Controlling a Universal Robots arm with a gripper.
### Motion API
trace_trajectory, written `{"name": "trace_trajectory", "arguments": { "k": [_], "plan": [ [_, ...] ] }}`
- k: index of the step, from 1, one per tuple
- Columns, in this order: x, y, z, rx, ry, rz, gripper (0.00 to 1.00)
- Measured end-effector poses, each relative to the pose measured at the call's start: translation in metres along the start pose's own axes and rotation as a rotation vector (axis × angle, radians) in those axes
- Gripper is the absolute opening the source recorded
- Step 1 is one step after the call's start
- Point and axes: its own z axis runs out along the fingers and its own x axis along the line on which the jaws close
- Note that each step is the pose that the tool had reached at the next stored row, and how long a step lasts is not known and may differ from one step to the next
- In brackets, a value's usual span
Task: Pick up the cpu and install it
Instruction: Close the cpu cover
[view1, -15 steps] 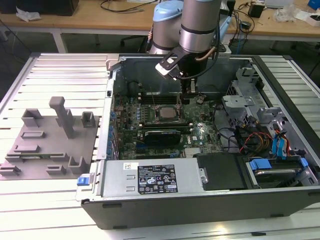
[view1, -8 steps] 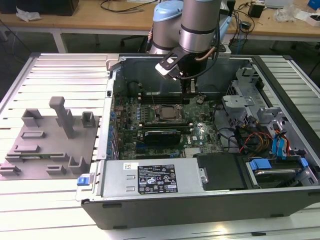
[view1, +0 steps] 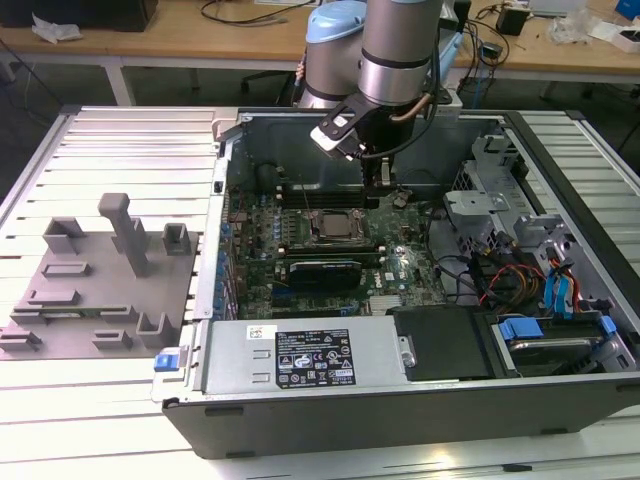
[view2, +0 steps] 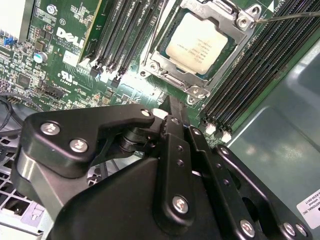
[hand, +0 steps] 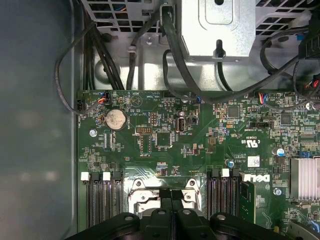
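The cpu (view2: 200, 42), a pale silver square, lies in the socket on the green motherboard (view2: 60, 55) with the metal socket frame (view2: 170, 75) around it. In the exterior view the cpu (view1: 335, 226) is in the middle of the open computer case. My gripper (view1: 378, 184) hangs just beyond the socket towards the case's back wall. Its black fingers are pressed together with nothing between them, as both wrist views show for the gripper (view2: 167, 103) (hand: 171, 193). The tips stand apart from the cpu, a little above the board. A thin wire lever (view2: 285, 16) runs beside the socket.
Memory slots (view2: 125, 35) flank the socket. A long black expansion card (view1: 320, 270) lies nearer the power supply (view1: 310, 360). A drive cage and cables (view1: 520, 250) fill the exterior view's right. A grey fixture plate (view1: 90, 290) lies outside the case on the exterior view's left.
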Motion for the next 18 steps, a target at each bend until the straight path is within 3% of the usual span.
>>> {"name": "trace_trajectory", "arguments": {
  "k": [6,12,18],
  "plan": [
    [0.0000,-0.0005,0.0002,0.0016,0.0000,0.000,0.11],
    [-0.0001,-0.0061,0.0028,0.0016,0.0000,0.000,0.11],
    [-0.0012,-0.0218,0.0083,0.0016,0.0000,0.000,0.11]
  ]
}}
